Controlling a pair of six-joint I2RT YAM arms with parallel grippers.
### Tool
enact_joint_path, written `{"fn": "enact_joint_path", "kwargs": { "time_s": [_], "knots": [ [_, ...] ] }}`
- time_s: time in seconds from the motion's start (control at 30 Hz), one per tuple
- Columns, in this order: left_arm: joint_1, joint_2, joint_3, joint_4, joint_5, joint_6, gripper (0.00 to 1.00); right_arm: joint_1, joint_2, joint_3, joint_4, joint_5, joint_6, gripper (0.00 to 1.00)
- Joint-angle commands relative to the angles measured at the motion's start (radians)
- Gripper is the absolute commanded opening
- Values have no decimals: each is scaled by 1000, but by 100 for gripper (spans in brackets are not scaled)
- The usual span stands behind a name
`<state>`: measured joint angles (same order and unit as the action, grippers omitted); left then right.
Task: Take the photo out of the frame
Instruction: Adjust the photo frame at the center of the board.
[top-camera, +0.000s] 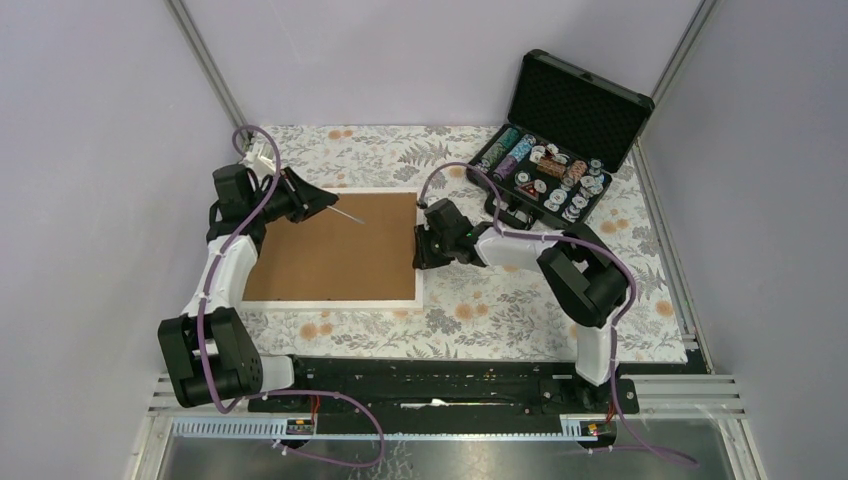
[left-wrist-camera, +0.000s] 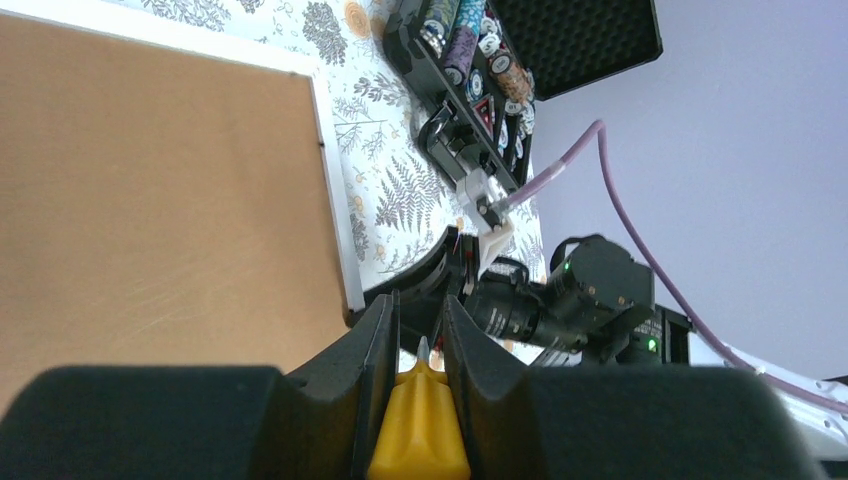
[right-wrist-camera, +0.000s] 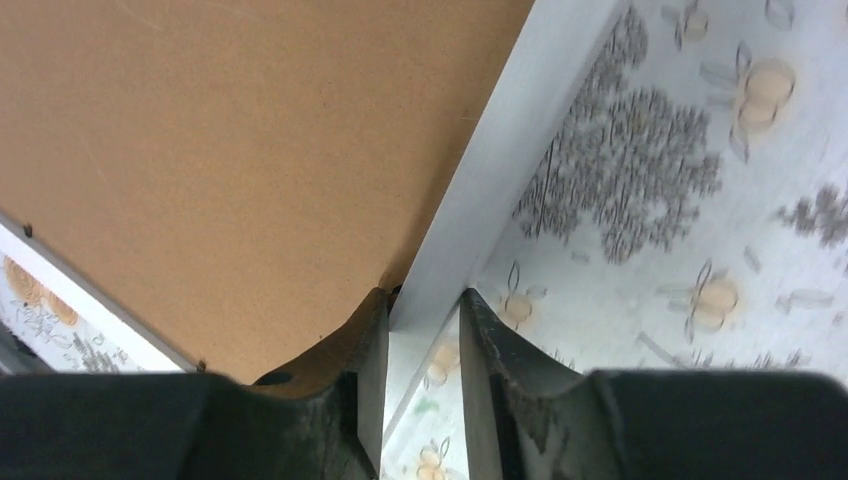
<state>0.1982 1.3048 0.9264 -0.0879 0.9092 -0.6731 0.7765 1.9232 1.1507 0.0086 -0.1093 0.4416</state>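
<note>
The frame (top-camera: 418, 262) lies face down on the floral cloth, its brown backing board (top-camera: 335, 250) up inside a narrow white border. The photo is hidden under the board. My left gripper (top-camera: 318, 203) hovers over the frame's far left corner, shut on a yellow-handled screwdriver (left-wrist-camera: 420, 430). The screwdriver's thin metal shaft (top-camera: 347, 214) points out over the board. My right gripper (top-camera: 422, 245) is at the frame's right side. In the right wrist view it (right-wrist-camera: 425, 305) is shut on the white border (right-wrist-camera: 510, 160), one finger over the board (right-wrist-camera: 250, 130) and the other outside the border.
An open black case of poker chips (top-camera: 560, 150) stands at the back right, also seen in the left wrist view (left-wrist-camera: 480, 70). The floral cloth (top-camera: 500, 310) covers the table. Lilac walls close in on the left, back and right.
</note>
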Motion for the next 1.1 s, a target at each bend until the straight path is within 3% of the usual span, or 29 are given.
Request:
{"fn": "enact_joint_path", "kwargs": {
  "time_s": [0.0, 0.03, 0.13, 0.2, 0.37, 0.43, 0.5, 0.63, 0.77, 0.87, 0.93, 1.07],
  "knots": [
    [16, -19, 22, -29, 38, 94, 0, -54, 123, 55, -116, 82, -198, 26],
    [21, -13, 25, -48, 40, 114, 0, -70, 139, 85, -127, 83, -246, 19],
    [38, -4, 22, -70, 52, 144, 0, -135, 215, 208, -143, 28, -408, 10],
    [49, 0, 16, -66, 60, 148, 0, -171, 279, 330, -161, -24, -522, 9],
    [92, 15, 43, -52, 85, 145, 0, -188, 383, 623, -161, -27, -522, 9],
    [112, 19, 63, -49, 95, 142, 0, -188, 360, 689, -222, -48, -590, 57],
    [127, 22, 77, -47, 103, 142, 0, -187, 311, 712, -213, -50, -580, 70],
    [150, 24, 86, -50, 117, 147, 0, -161, 193, 660, -222, -73, -569, 76],
    [171, 12, 66, -21, 126, 126, 0, -88, 87, 536, -237, 86, -420, 77],
    [181, -1, 42, 11, 134, 100, 0, -84, 13, 407, -237, 86, -420, 77],
    [183, -6, 34, 18, 137, 92, 0, -83, -31, 304, -228, 179, -103, 76],
    [187, -14, 21, 36, 146, 71, 0, -83, -55, 195, -239, 194, 50, 74]
  ]
}}
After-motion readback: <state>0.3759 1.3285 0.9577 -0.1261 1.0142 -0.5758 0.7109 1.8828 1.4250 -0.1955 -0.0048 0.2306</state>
